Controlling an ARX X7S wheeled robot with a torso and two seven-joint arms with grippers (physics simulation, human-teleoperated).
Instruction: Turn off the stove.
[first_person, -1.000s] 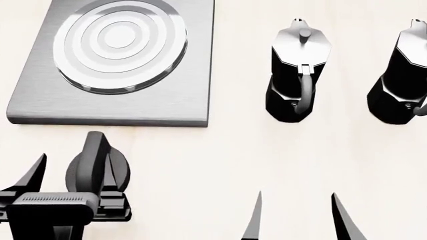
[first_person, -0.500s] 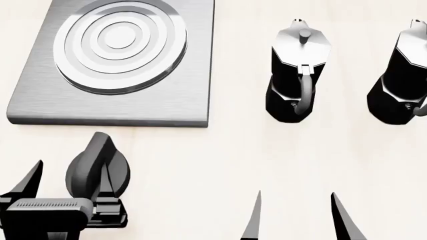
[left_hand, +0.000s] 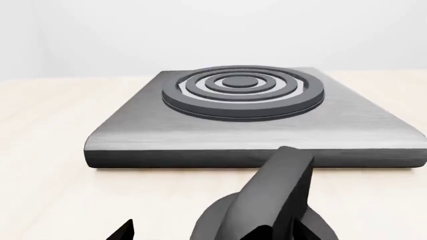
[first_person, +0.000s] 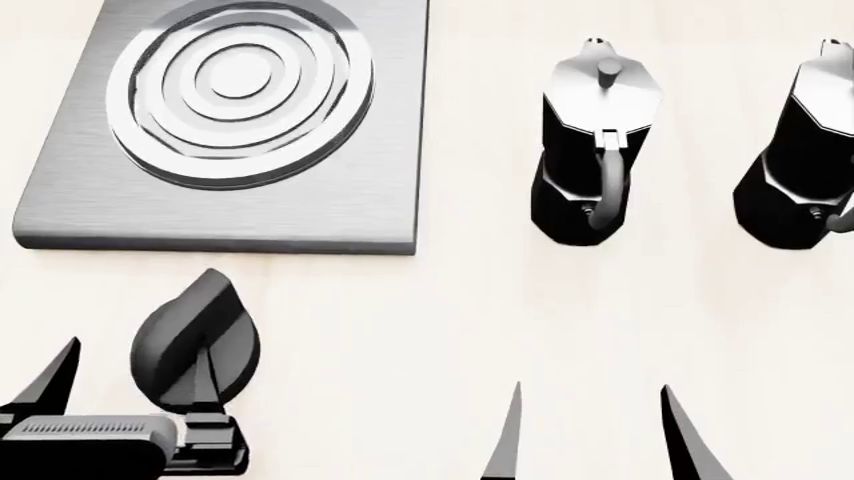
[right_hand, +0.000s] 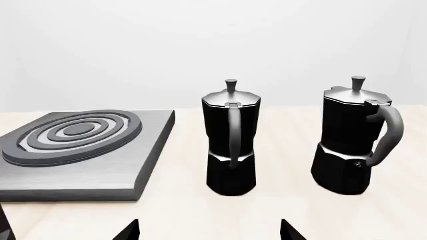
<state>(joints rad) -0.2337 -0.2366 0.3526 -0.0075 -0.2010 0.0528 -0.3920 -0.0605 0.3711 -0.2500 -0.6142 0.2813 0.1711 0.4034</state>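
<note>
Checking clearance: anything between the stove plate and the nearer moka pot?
Nothing: bare tabletop between stove and nearer moka pot, seen in head and right wrist views.

1. The stove (left_hand: 253, 127), a grey brushed-metal plate, lies flat on the pale table (left_hand: 47, 190).
2. Its burner (left_hand: 243, 91) of concentric rings sits atop the stove.
3. The black knob (left_hand: 270, 207) stands just beside the stove's near edge, its ridge tilted.

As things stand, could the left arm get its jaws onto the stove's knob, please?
Probably yes: the left gripper is open and already astride the knob, one finger over it, the other beside it. Nothing stands between them.
</note>
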